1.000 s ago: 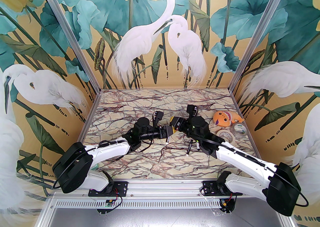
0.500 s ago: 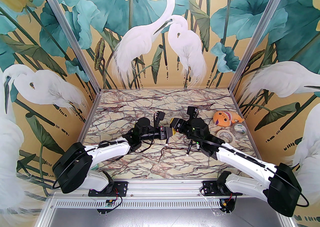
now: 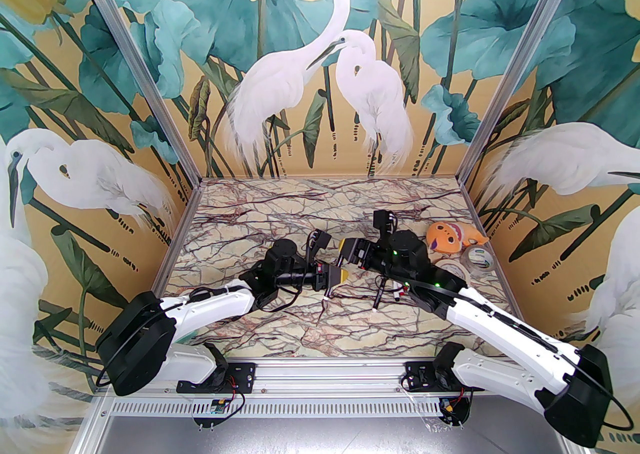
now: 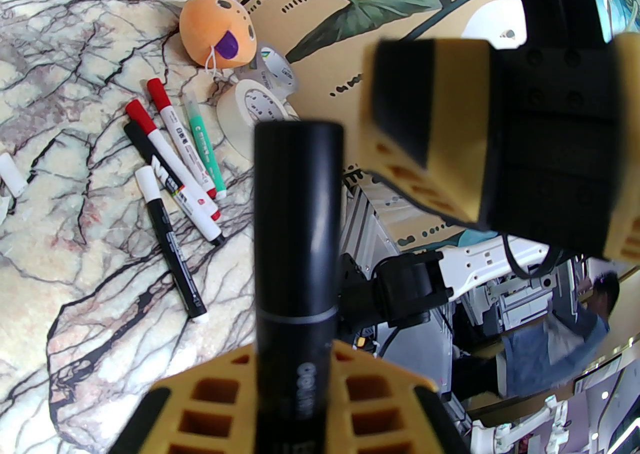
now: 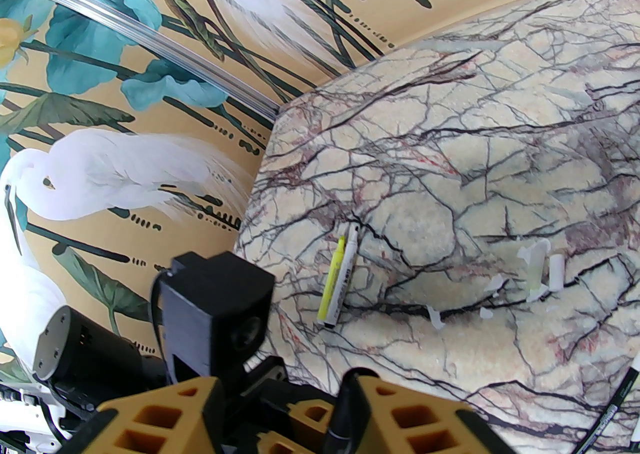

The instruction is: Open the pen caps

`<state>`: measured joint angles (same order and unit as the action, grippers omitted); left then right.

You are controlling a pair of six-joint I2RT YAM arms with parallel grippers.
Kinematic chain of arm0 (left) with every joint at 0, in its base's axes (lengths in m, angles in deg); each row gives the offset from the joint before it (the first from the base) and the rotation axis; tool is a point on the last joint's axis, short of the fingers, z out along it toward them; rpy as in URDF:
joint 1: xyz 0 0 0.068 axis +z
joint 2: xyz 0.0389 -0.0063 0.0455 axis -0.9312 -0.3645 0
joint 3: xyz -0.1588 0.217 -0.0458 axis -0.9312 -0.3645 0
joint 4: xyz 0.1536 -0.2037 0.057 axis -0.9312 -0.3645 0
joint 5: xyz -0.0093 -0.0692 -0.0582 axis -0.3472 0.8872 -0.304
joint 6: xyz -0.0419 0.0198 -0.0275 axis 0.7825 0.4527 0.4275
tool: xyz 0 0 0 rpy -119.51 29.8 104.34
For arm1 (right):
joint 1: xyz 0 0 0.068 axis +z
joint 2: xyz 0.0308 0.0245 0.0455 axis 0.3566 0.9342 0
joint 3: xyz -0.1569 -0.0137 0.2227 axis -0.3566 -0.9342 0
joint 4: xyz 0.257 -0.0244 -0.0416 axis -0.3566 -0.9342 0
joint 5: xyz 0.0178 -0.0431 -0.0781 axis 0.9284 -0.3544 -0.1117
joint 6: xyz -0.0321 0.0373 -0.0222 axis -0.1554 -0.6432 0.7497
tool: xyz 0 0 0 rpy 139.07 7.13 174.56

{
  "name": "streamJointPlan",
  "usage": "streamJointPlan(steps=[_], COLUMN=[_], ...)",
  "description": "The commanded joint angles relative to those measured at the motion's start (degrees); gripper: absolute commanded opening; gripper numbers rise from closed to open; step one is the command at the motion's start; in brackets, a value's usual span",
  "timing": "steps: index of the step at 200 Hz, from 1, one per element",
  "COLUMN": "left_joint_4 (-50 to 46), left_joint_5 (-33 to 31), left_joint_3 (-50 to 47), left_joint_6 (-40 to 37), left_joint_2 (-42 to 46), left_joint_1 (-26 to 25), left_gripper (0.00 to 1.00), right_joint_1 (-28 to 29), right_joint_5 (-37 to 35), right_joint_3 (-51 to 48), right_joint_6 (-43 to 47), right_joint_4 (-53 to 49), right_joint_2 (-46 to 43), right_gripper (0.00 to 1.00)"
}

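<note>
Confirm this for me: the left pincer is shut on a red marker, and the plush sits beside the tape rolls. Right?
Not quite. The marker in the left pincer is black, not red, as the left wrist view shows. The rest holds: the pincer is shut on it, and the plush sits beside the tape rolls.

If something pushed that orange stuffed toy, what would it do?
The orange stuffed toy looks plush: it would probably squash and slide, not roll. Likely light for its size. It might nudge the tape rolls beside it.
</note>
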<state>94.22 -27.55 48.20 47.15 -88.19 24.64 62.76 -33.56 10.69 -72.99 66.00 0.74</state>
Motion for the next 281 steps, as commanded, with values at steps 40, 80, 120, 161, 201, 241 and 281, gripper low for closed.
streamJointPlan(steps=[40,80,120,161,201,241,281], left_joint_4=[-2.12,-3.12,-5.23,-4.83,-4.31,-4.13,-3.03], left_joint_5=[1.50,1.79,0.95,0.69,0.69,0.43,1.28], left_joint_3=[-0.25,-0.27,-0.44,-0.95,-1.02,-1.12,-0.78], left_joint_6=[-2.40,-3.51,-5.13,-4.93,-4.69,-4.23,-2.55], left_joint_2=[1.55,2.09,2.74,3.11,2.87,2.70,1.58], left_joint_1=[0.13,-0.08,-0.83,-0.97,-0.92,-0.93,-0.93], left_gripper=[0.10,0.10,0.10,0.10,0.10,0.09,0.09], right_joint_1=[-0.80,-2.43,-5.24,-6.27,-6.24,-6.18,-5.94], right_joint_5=[4.37,9.20,14.86,18.50,19.69,20.05,19.57], right_joint_3=[2.72,4.00,5.48,5.95,5.39,5.59,5.38], right_joint_6=[-0.28,-2.61,-3.96,-4.14,-4.40,-3.92,-3.28], right_joint_4=[-2.81,-1.28,-1.80,-1.71,-0.49,-0.52,-0.96], right_joint_2=[3.04,5.94,8.26,10.17,11.66,12.21,12.91], right_gripper=[0.49,0.47,0.41,0.40,0.39,0.33,0.28])
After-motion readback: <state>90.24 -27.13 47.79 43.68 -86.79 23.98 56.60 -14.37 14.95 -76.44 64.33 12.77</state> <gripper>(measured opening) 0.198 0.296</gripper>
